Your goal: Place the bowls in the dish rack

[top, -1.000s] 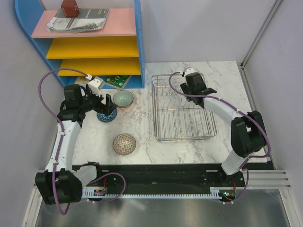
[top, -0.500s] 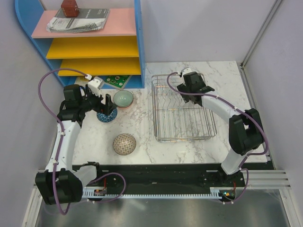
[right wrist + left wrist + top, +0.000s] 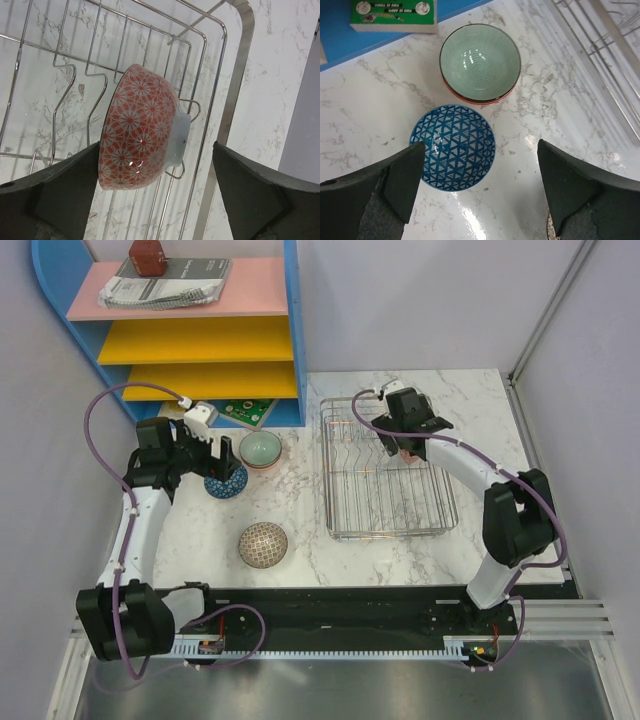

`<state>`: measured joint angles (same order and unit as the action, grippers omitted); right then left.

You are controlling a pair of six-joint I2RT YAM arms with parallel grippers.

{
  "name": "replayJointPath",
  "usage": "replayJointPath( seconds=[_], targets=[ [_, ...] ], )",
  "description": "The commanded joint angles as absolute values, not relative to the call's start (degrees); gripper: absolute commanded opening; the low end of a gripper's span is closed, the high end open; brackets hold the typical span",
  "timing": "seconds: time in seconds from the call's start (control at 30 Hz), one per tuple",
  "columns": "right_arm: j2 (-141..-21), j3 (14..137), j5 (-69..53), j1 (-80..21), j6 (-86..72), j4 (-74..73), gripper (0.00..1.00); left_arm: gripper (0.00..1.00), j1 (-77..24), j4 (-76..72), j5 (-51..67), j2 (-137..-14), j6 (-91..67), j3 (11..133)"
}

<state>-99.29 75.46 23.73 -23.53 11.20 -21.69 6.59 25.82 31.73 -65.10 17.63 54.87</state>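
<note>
- Right pincer is spread wide, with the red flower bowl lying on its side in the rack between the fingers.
- Left pincer is apart too, hovering above the blue bowl on the desk.
- Green bowl sits just beside it, nested in another.

red bowl: red, white floral lattice, pale foot
blue bowl: dark blue, white triangle grid
green bowl: pale green, concentric rings, dark rim
mesh bowl: beige, fine dark mesh
dish rack: chrome wire
table: white marble, grey veins
shelf: blue frame, pink and yellow tiers
</note>
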Motion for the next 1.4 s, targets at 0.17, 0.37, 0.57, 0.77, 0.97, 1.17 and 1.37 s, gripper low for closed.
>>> replayJointPath(
  seconds=[0.17,0.37,0.57,0.77,0.97,1.17,1.37],
  targets=[
    [-93.2,80.4,20.6,-23.6,11.1,-25.0,0.98,1.00,9.4,22.3,22.2,-70.9,17.0,54.6],
    [-89.8,81.6,16.3,-23.6,11.5,-26.9,0.98,1.00,11.1,21.3,21.9,-73.6,18.3,54.1],
    [-86.4,81.0,14.4,-23.6,12.6,-27.5,0.98,0.97,13.6,21.0,24.2,-78.0,19.2,54.0],
    [-83.3,80.5,12.7,-23.6,12.3,-28.3,0.98,0.89,14.7,21.0,25.3,-82.0,20.2,54.3],
    [-81.4,81.0,11.1,-23.6,11.8,-29.0,0.98,0.80,15.3,20.7,25.8,-86.7,21.2,54.8],
    [-80.4,81.7,10.1,-23.6,11.4,-29.4,0.98,0.56,15.6,20.4,27.0,-89.9,21.5,55.0],
    [-80.1,82.7,8.4,-23.6,10.5,-29.9,0.98,0.38,15.6,20.7,29.5,-92.0,21.4,55.3]
  ],
)
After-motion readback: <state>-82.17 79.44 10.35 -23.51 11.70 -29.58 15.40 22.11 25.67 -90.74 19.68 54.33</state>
